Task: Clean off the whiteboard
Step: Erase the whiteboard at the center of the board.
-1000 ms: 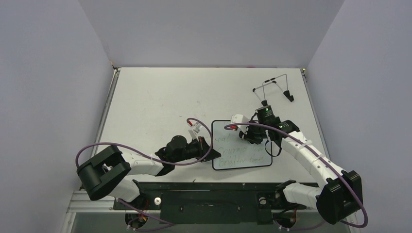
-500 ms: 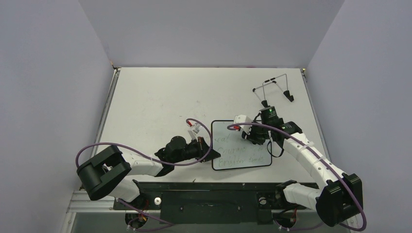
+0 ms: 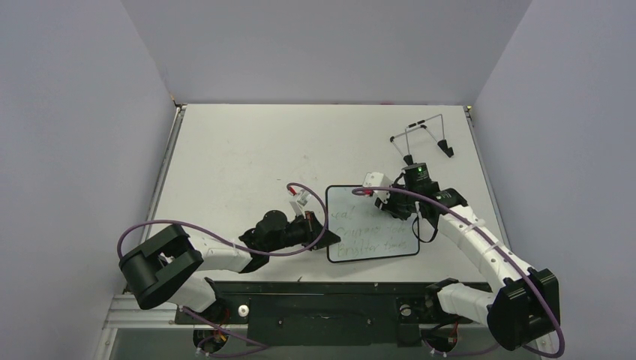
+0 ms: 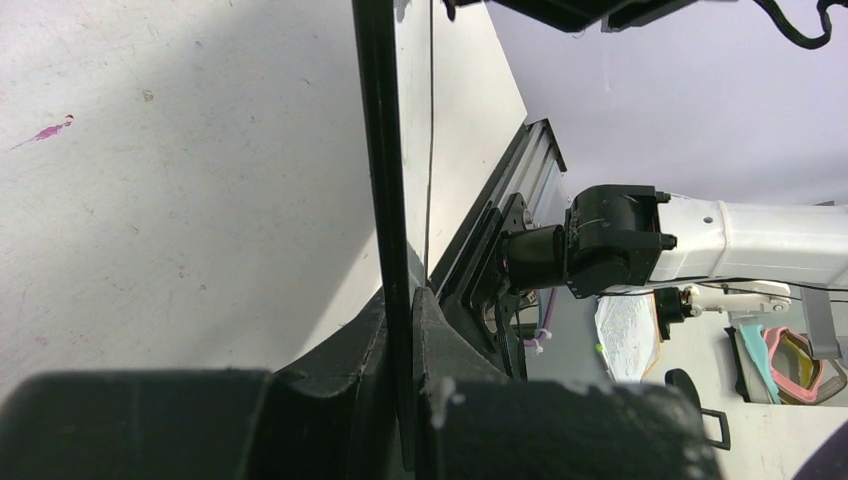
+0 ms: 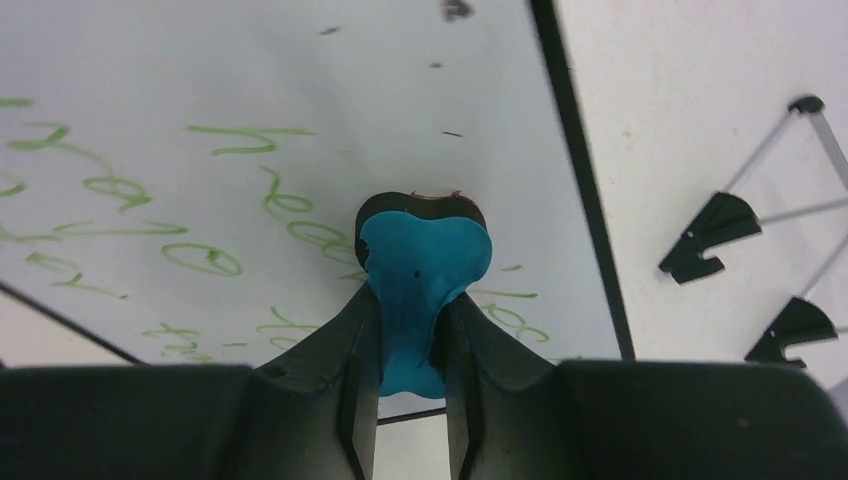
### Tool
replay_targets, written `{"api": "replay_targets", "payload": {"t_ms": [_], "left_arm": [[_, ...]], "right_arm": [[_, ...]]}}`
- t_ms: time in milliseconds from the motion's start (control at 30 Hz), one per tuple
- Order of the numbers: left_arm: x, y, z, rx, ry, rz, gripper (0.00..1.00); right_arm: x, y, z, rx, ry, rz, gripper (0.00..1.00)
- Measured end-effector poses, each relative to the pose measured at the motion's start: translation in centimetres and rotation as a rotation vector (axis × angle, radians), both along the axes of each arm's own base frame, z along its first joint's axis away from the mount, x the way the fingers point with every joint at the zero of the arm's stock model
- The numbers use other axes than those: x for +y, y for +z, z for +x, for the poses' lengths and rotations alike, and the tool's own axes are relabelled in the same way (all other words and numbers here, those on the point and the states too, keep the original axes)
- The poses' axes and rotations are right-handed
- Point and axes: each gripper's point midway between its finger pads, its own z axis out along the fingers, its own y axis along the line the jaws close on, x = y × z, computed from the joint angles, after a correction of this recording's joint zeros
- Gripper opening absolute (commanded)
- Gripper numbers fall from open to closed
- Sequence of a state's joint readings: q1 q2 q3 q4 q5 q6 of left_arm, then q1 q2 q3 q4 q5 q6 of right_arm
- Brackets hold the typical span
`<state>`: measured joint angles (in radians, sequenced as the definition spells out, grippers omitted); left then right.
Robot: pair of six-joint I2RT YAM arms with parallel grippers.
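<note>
Left gripper (image 4: 404,310) — jaws pinched on the black rim of the small flat white whiteboard (image 3: 361,226), which it holds above the white table (image 3: 240,161). Right gripper (image 5: 412,305) clamps a blue bone-shaped eraser (image 5: 424,250) — head against the board's green handwriting.

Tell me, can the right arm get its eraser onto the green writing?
Probably yes: the right claw, shut on the blue eraser, is over the whiteboard with green writing just beside it.

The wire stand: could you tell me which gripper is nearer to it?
Right. The right gripper is over the whiteboard near the wire stand; the left gripper clamps the whiteboard's opposite edge.
</note>
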<state>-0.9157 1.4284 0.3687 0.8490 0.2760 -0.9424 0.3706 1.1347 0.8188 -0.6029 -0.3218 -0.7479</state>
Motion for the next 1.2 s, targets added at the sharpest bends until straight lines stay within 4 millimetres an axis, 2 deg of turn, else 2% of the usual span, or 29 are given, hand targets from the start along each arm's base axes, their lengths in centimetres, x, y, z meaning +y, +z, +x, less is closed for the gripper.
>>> {"api": "replay_targets", "payload": {"t_ms": [233, 500, 633, 967, 1033, 1200], "left_arm": [[0.0, 0.1, 0.0, -0.011, -0.002, -0.002, 0.00], [0.0, 0.0, 0.0, -0.015, -0.003, -0.002, 0.00], [0.0, 0.0, 0.0, -0.015, -0.003, -0.002, 0.00], [0.0, 0.0, 0.0, -0.016, -0.004, 0.000, 0.00], [0.0, 0.0, 0.0, -0.018, -0.004, 0.000, 0.00], [0.0, 0.0, 0.0, -0.021, -0.005, 0.002, 0.00]], "right_arm": [[1.0, -0.5, -2.6, 0.081, 0.152, 0.017, 0.00], [-0.3, 0.5, -0.4, 0.035, -0.019, 0.058, 0.00], [-0.8, 1.4, -0.2, 0.012, -0.048, 0.078, 0.00], [1.2, 0.1, -2.4, 0.077, 0.111, 0.035, 0.00], [1.0, 0.3, -1.8, 0.058, 0.067, 0.035, 0.00], [-1.0, 1.8, 2.1, -0.063, -0.180, 0.045, 0.00]]}}
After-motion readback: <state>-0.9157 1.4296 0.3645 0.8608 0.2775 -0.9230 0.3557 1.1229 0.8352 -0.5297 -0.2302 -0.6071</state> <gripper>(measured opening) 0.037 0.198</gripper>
